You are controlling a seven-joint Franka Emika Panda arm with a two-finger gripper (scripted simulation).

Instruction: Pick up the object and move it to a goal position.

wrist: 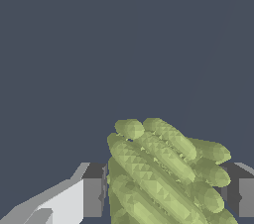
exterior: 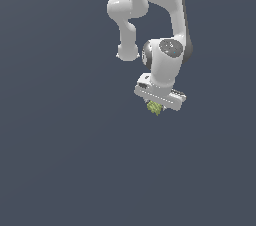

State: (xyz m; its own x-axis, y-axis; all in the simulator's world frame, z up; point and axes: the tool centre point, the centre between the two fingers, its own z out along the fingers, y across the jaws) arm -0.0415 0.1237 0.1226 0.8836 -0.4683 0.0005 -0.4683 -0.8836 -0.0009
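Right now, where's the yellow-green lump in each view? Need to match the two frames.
Exterior view: the yellow-green lump sits just under the white end effector, right of centre, mid-height.
Wrist view: the lump fills the lower middle of the picture, between the two dark fingers.
Shared landmark: the end effector itself, closed around the lump in both views.

One white robot arm (exterior: 167,30) with one gripper (exterior: 156,106). One small yellow-green ridged lump (exterior: 154,107) sits between the gripper's two dark fingers (wrist: 94,191). One plain grey-blue surface (exterior: 60,145) lies behind everything.
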